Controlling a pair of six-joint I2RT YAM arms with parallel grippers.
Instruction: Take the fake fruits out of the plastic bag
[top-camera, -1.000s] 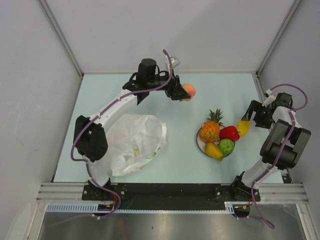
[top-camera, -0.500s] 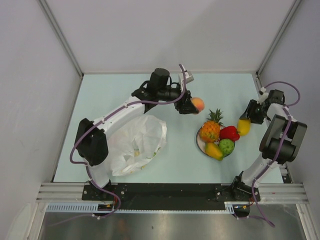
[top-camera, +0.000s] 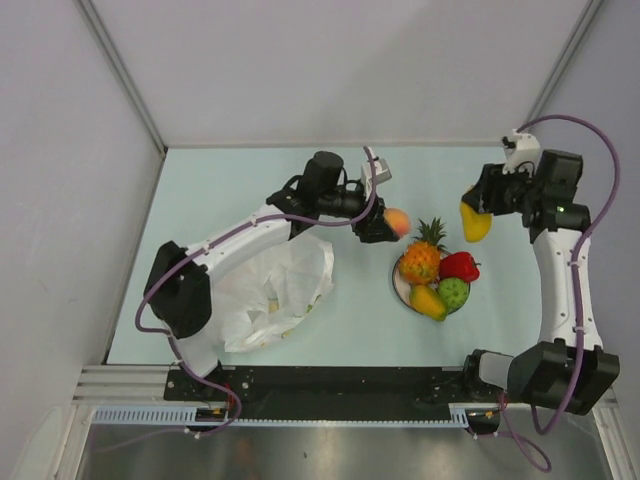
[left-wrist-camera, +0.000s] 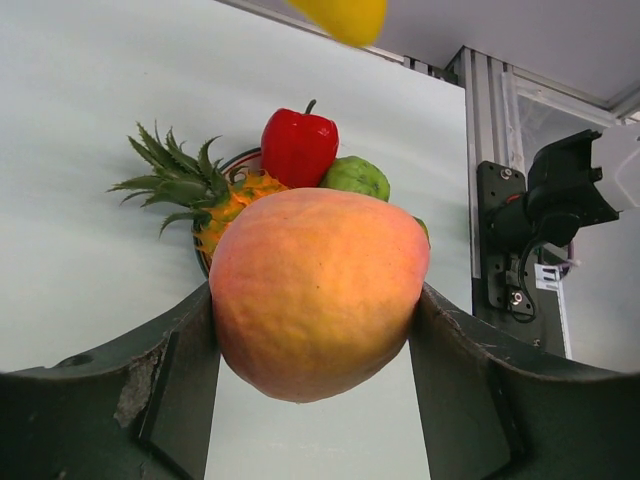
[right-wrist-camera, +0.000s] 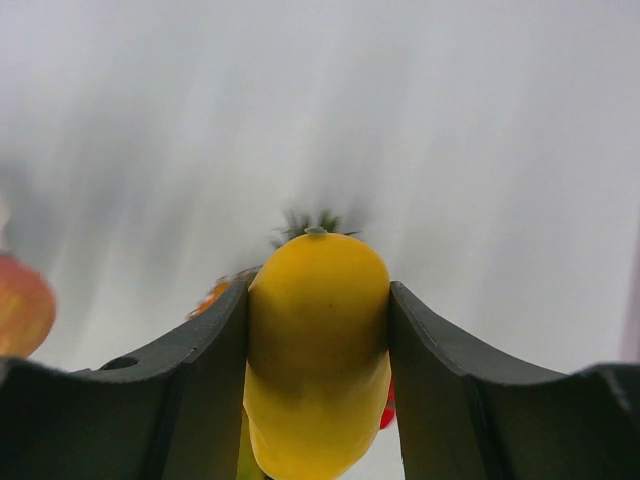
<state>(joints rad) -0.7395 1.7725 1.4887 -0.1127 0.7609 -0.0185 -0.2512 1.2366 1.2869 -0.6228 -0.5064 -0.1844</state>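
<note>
My left gripper (top-camera: 392, 224) is shut on the pink-orange peach (top-camera: 397, 220) (left-wrist-camera: 318, 290), held in the air just left of the plate (top-camera: 399, 284). My right gripper (top-camera: 474, 213) is shut on the yellow lemon (top-camera: 475, 222) (right-wrist-camera: 318, 345), lifted above and to the right of the plate. On the plate lie the orange pineapple (top-camera: 422, 257) (left-wrist-camera: 205, 195), the red bell pepper (top-camera: 460, 265) (left-wrist-camera: 298, 145), the green lumpy fruit (top-camera: 454, 292) (left-wrist-camera: 355, 178) and the yellow-orange mango (top-camera: 427, 301). The crinkly white plastic bag (top-camera: 270, 288) lies flat at the left.
Grey walls close the table on three sides. The metal frame rail (top-camera: 340, 382) runs along the near edge, with both arm bases on it. The right arm's base (left-wrist-camera: 540, 220) shows in the left wrist view.
The left arm carried the peach right and nearer, up to the plate. The right gripper closed on the lemon beside the plate and lifted it up and back.
</note>
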